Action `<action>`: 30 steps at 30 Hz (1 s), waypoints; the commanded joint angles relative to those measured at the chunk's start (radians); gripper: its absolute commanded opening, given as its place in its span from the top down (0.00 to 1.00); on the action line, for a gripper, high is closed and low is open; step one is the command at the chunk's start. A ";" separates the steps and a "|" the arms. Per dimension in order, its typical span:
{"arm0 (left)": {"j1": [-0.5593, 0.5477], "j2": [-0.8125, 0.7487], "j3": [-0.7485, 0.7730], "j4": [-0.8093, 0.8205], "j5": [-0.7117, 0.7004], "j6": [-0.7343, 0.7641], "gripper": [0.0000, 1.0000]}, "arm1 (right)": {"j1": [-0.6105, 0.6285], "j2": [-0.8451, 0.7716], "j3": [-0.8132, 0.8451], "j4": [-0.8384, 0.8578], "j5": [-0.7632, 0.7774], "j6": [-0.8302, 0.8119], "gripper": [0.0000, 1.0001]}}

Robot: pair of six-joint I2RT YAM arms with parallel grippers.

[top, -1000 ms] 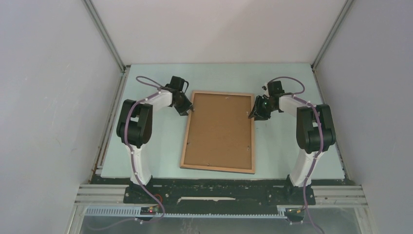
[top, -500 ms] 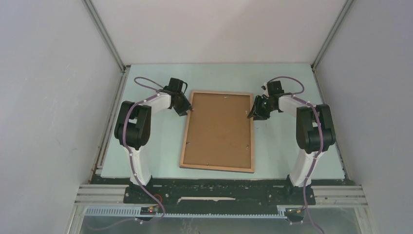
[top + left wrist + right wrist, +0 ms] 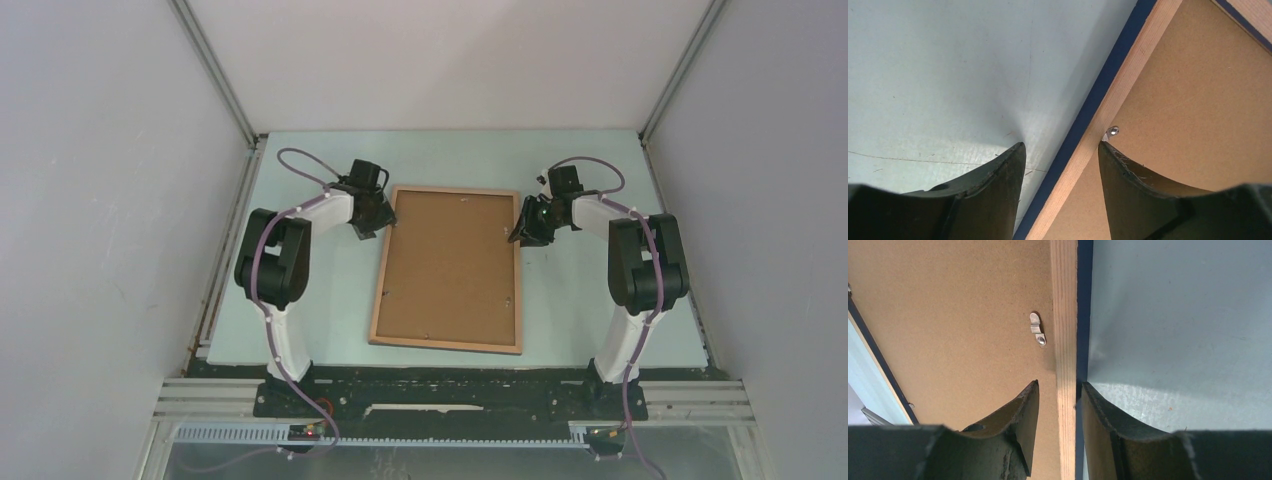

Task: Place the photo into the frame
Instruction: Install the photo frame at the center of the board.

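Note:
The frame (image 3: 447,347) lies flat mid-table with its wood-brown face up, and a plain brown backing board (image 3: 452,265) fills it. The photo is out of view. My left gripper (image 3: 383,226) is open at the far end of the left rail (image 3: 1128,75). One fingertip (image 3: 1015,155) is over the table and the other is over the board, neither touching the rail. My right gripper (image 3: 520,232) straddles the right rail (image 3: 1064,315). Its outer finger (image 3: 1093,410) rests against the navy edge. Its inner finger stands a little off the wood, over the board.
Small metal turn clips (image 3: 1037,330) hold the board at the rail edges, one just ahead of the left gripper's inner fingertip (image 3: 1111,132). Grey walls enclose the pale table (image 3: 320,300) on three sides. Both arm bases stand at the near edge.
My left gripper's jaws have spread wide and let go of the left rail. The frame and the right arm have not moved.

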 commanded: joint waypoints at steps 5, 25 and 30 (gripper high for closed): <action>-0.008 0.079 0.105 -0.172 -0.035 0.056 0.34 | 0.013 -0.011 0.004 0.018 -0.016 -0.001 0.56; -0.035 0.153 0.206 -0.292 -0.155 0.088 0.37 | 0.020 -0.016 0.003 0.018 -0.008 -0.005 0.56; -0.017 0.167 0.216 -0.293 -0.145 0.055 0.50 | 0.021 -0.015 0.004 0.018 -0.010 -0.006 0.56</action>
